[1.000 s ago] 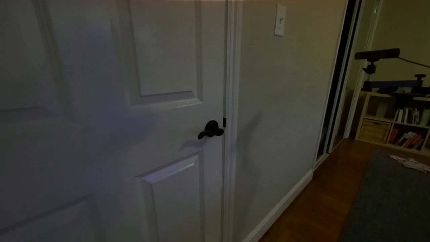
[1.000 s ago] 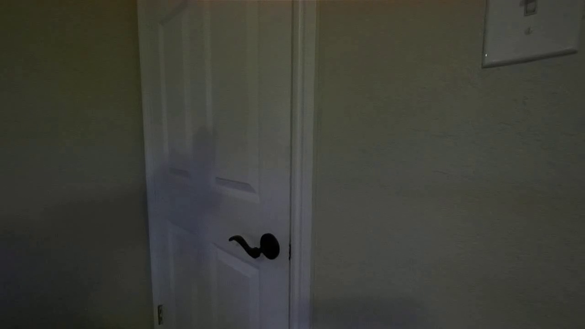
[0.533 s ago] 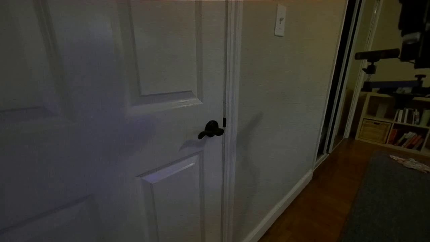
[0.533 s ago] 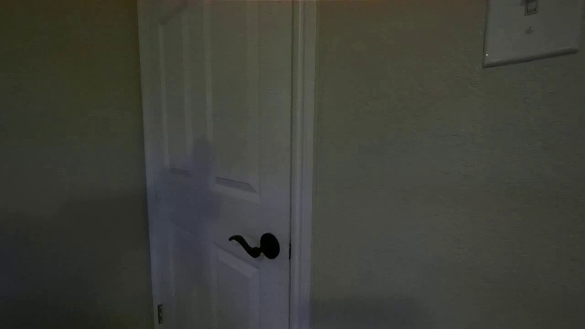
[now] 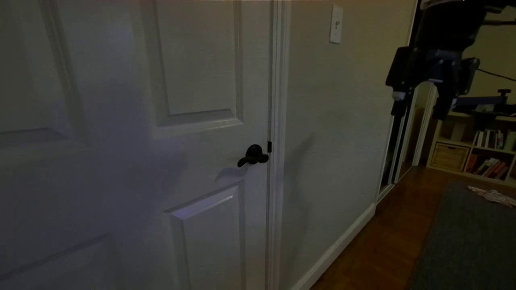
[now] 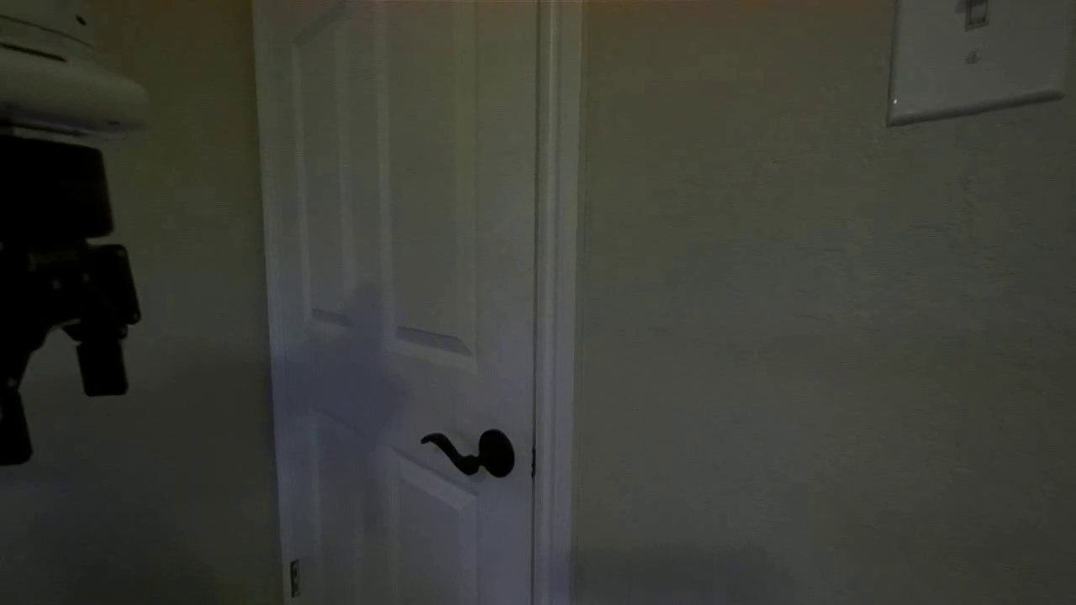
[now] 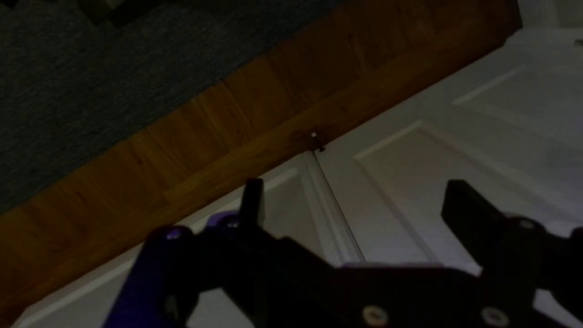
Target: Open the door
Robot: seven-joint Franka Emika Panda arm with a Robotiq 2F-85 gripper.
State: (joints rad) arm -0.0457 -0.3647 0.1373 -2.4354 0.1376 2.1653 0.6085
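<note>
In an exterior view, the tall white door (image 5: 139, 161) with raised rectangular panels stood closed at left; the black two-fingered gripper (image 5: 420, 112) hung at upper right, well apart. In an exterior view, the small black lever handle (image 6: 469, 455) sat near the door's right edge, the gripper at the left margin. In the wrist view its jaws stood wide apart, holding nothing, brown wooden flooring (image 7: 255, 109) beyond.
</note>
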